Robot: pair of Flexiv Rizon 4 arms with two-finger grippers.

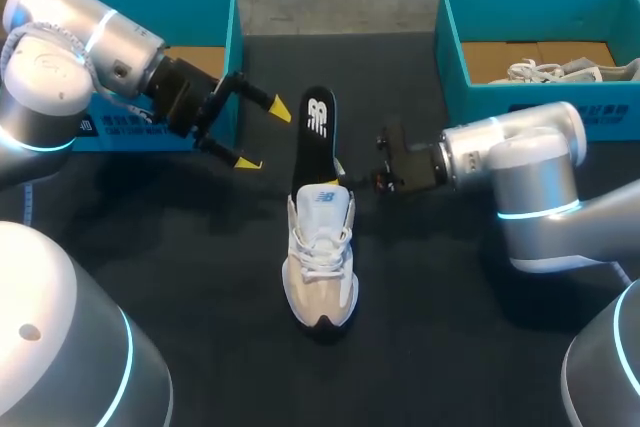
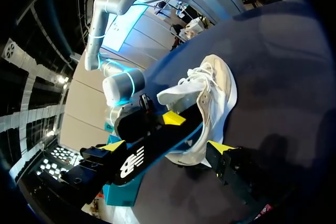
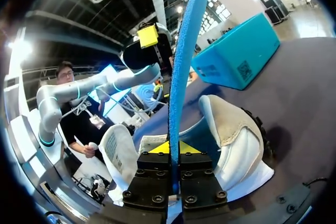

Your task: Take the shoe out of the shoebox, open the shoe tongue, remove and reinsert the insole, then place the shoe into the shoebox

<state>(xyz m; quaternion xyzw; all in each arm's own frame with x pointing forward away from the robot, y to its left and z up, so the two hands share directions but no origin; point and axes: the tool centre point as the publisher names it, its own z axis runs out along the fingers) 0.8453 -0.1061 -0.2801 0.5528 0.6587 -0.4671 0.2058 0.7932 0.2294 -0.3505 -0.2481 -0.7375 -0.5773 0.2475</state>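
Note:
A white and beige sneaker [image 1: 320, 259] lies on the black table, toe toward me. Its black insole [image 1: 316, 132], with a white logo, rises out of the heel opening and slants away toward the far side. My right gripper [image 1: 343, 173] is shut on the insole's right edge just above the heel. In the right wrist view the insole [image 3: 184, 72] stands edge-on, blue underside showing, pinched between the yellow tips of that gripper [image 3: 173, 153], with the shoe [image 3: 231, 129] behind it. My left gripper [image 1: 258, 134] stands open to the insole's left, not touching it. In the left wrist view the insole [image 2: 152, 153] runs across that gripper's [image 2: 167, 147] gap.
A teal shoebox [image 1: 215, 7] stands at the back left behind my left arm. Another teal shoebox [image 1: 450, 57] at the back right holds a second sneaker [image 1: 560, 70].

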